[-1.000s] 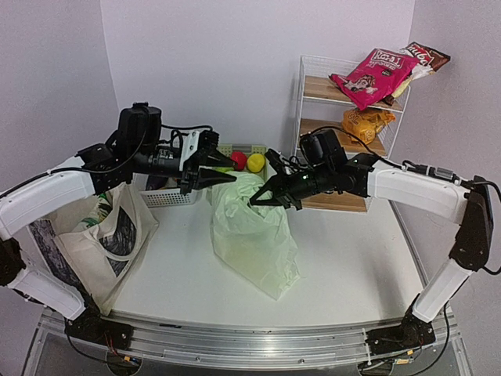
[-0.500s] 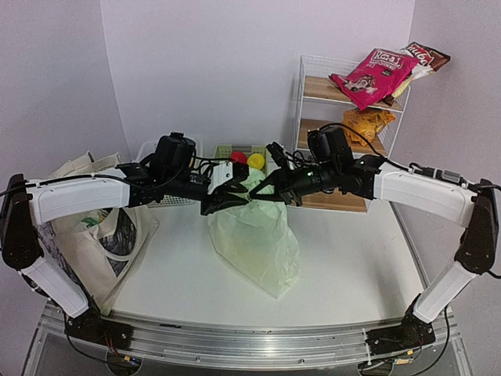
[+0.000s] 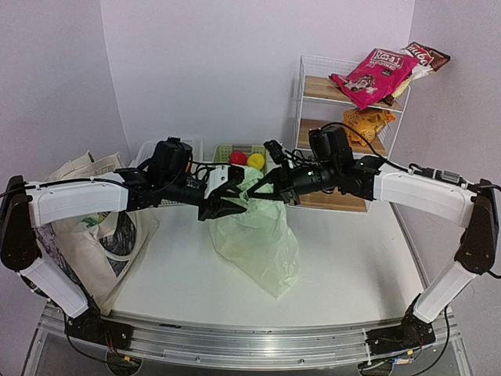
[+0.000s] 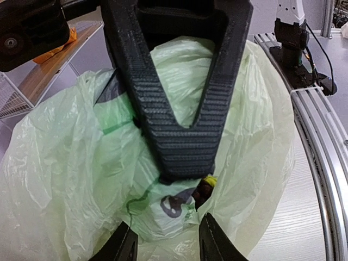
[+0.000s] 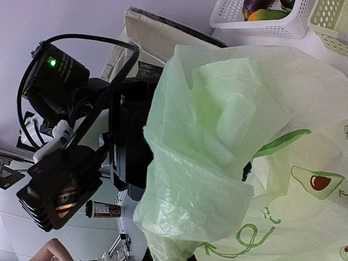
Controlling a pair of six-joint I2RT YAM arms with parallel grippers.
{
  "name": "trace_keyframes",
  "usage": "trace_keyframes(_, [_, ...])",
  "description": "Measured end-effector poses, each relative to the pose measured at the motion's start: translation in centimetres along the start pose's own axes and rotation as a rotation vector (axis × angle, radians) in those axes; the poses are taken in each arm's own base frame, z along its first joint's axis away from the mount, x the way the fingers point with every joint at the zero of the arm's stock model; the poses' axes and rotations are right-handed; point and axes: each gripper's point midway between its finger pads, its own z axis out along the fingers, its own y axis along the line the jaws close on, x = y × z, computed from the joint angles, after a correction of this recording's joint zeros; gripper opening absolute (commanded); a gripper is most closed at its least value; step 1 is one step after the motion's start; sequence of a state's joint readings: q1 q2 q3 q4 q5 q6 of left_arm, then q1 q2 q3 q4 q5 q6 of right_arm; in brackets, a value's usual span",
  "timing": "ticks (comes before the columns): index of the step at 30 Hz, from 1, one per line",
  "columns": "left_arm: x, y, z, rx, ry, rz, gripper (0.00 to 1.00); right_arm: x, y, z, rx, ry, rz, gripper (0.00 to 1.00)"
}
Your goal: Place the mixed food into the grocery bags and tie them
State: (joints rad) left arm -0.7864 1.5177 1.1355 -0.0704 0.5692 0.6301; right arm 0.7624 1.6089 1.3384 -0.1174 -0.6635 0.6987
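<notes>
The pale-green plastic bag [image 3: 254, 235] printed with avocado halves stands mid-table. My right gripper [image 3: 257, 188] is shut on the bag's top plastic and holds it up. In the left wrist view its finger frame forms a V over the bag [image 4: 70, 179]. In the right wrist view the bag [image 5: 217, 163] drapes over and hides the jaws. My left gripper [image 3: 225, 198] is open at the bag's left top edge, with its tips [image 4: 166, 244] astride a fold of the bag. Something yellow and dark [image 4: 205, 186] shows inside. The cream canvas tote [image 3: 98, 235] stands at the left.
A white wire shelf [image 3: 301, 102] at the back right holds a pink snack packet [image 3: 372, 72], a brown one [image 3: 427, 55] and an orange one [image 3: 366, 121]. A white basket [image 3: 164, 194] and a yellow-green basket [image 3: 246, 149] with red and yellow fruit stand behind the bag.
My left arm has lowered and reached right until its open gripper is at the bag's top. My right gripper has risen slightly, lifting the bag's top plastic.
</notes>
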Motion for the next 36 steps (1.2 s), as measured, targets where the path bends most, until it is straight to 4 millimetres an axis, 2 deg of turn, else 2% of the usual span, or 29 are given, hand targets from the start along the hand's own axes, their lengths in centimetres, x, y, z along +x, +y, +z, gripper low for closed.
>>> trace_keyframes(2, [-0.2,-0.2,0.0,0.013,-0.013,-0.007,0.33,0.0,0.1,0.0,-0.003,-0.001,-0.003,0.00])
trace_keyframes(9, [-1.8,-0.8,-0.7,0.048,-0.065,-0.015,0.36,0.1,-0.2,0.1,-0.001,-0.002,-0.004,0.00])
trace_keyframes(12, [-3.0,-1.1,-1.5,0.058,-0.098,-0.004,0.30,0.1,-0.3,0.1,-0.001,-0.004,-0.006,0.00])
trace_keyframes(15, [-3.6,-1.3,-1.8,0.066,-0.115,-0.010,0.29,0.1,-0.2,0.1,-0.003,-0.003,-0.007,0.00])
trace_keyframes(21, [-3.3,-1.0,-1.7,0.052,-0.103,-0.016,0.25,0.1,-0.2,0.1,-0.006,-0.002,-0.008,0.00])
trace_keyframes(28, [-1.9,-0.3,-0.7,0.022,-0.063,-0.030,0.20,0.2,0.1,0.1,-0.019,0.004,-0.012,0.00])
trace_keyframes(30, [-1.7,-0.1,-0.5,0.019,-0.061,-0.031,0.15,0.2,0.2,0.2,-0.026,0.005,-0.016,0.00])
trace_keyframes(33, [-1.7,0.1,-0.3,0.012,-0.066,-0.026,0.02,0.1,0.3,0.2,-0.031,0.002,-0.021,0.00])
trace_keyframes(36, [-1.9,0.3,-0.3,0.006,-0.074,-0.024,0.00,0.1,0.3,0.3,-0.032,0.002,-0.022,0.00])
